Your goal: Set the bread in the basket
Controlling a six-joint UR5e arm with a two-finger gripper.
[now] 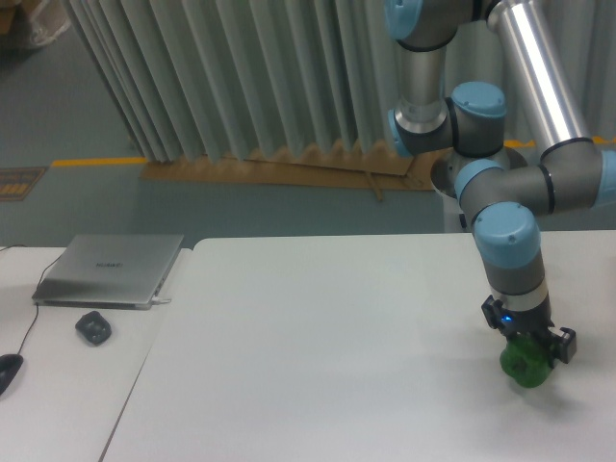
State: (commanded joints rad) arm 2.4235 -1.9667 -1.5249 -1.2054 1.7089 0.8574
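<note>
Oddly, the gripper sat low over the counter right against a green pepper, grip state impossible to tell, while neither bread nor basket showed anywhere around it, so their direction from it could not be judged.

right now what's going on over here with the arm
A single robot arm is reaching down at the right side of the white table, its hand lowered onto a green object there. The hand's fingers are hidden against it, so whether it is gripped is unclear. No bread or basket is visible in this view. On the neighbouring table to the left sit a closed laptop and a small dark object.
</note>
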